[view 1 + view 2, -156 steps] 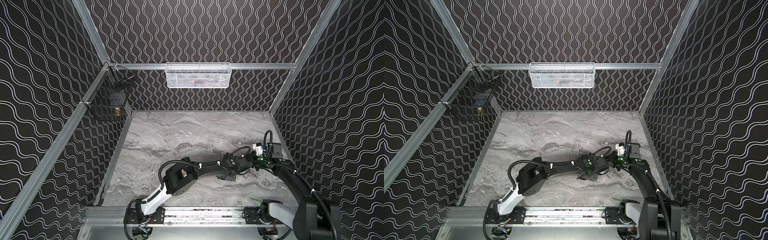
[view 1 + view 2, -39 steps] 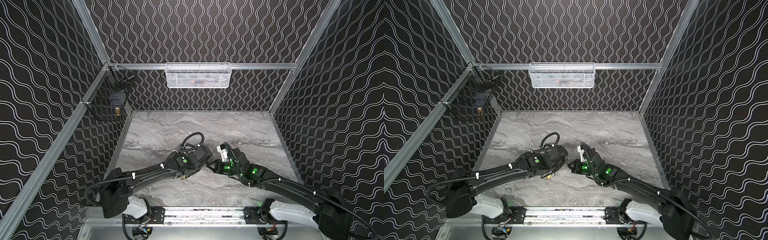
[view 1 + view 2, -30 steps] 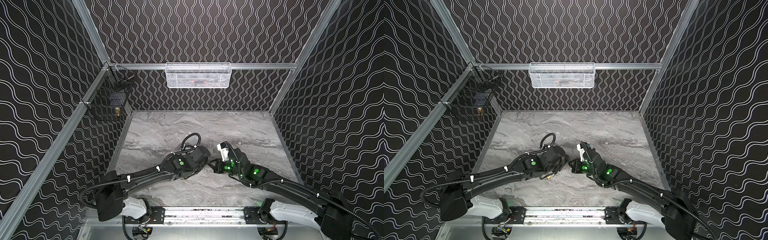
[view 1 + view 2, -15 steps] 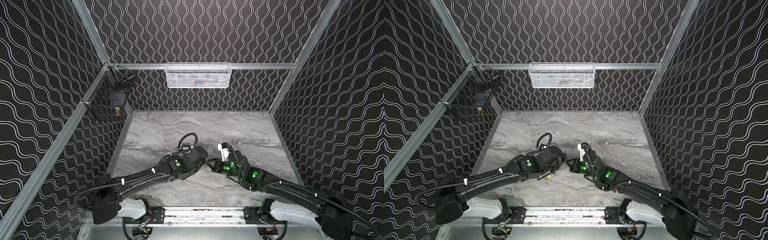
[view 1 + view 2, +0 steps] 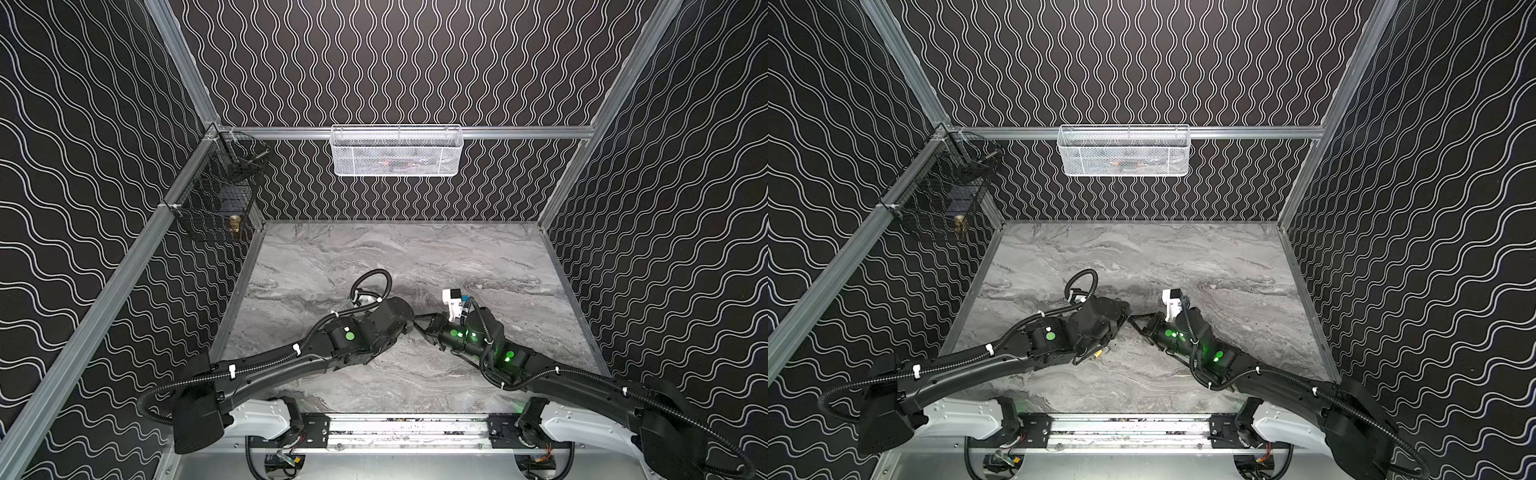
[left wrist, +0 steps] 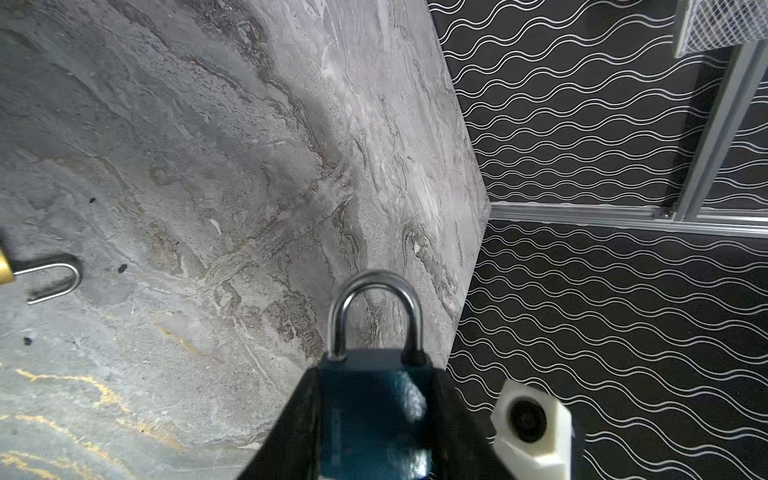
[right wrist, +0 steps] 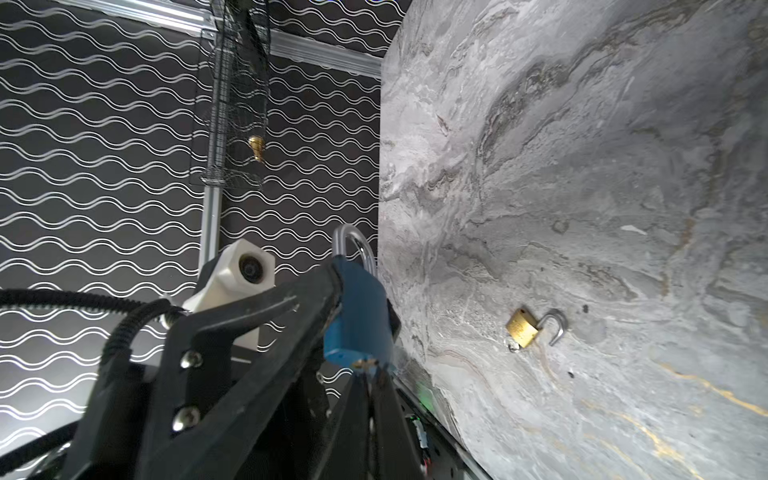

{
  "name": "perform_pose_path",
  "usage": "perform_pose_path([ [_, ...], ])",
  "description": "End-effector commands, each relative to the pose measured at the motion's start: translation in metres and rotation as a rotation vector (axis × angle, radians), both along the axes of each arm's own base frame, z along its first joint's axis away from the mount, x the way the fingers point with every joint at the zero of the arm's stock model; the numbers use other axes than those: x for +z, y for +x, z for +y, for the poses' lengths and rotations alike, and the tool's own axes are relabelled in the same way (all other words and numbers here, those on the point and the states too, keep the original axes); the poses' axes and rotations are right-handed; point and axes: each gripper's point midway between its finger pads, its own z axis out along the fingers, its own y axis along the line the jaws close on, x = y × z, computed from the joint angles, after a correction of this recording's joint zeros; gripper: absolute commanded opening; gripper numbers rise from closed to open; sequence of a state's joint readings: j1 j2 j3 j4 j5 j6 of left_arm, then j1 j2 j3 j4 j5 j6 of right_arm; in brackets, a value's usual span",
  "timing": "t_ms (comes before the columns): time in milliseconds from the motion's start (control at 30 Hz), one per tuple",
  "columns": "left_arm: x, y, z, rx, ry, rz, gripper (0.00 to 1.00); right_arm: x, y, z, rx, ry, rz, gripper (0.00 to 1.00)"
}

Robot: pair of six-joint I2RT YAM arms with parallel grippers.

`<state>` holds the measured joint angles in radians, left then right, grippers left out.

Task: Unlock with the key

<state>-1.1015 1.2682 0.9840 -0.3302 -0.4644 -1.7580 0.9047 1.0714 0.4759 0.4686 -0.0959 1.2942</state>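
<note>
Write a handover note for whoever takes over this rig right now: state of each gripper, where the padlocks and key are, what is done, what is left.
Left gripper: shut on the blue padlock; its shackle is closed.
Right gripper: shut on the key, which meets the blue padlock's underside. How far in it sits cannot be told.
Brass padlock: lying on the table, shackle already open, nothing touching it.
Done: blue padlock gripped, key brought to its keyhole end.
Left: seat the key fully, turn it, and check that the shackle releases.
</note>
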Motion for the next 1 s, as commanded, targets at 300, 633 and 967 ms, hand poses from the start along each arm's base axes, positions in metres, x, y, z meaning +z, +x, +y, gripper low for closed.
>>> perform_pose_path([
  [300,0.033,-0.023,-0.052,-0.130,-0.275,0.020,0.00,0.052,0.005,-0.006,-0.111,0.261,-0.096,0.00],
  [633,0.035,-0.026,-0.056,-0.137,-0.274,0.008,0.00,0.044,0.004,-0.005,-0.108,0.203,-0.113,0.00],
  [967,0.018,-0.017,-0.016,-0.131,-0.012,-0.018,0.00,0.001,-0.008,-0.011,-0.035,-0.089,-0.153,0.23],
])
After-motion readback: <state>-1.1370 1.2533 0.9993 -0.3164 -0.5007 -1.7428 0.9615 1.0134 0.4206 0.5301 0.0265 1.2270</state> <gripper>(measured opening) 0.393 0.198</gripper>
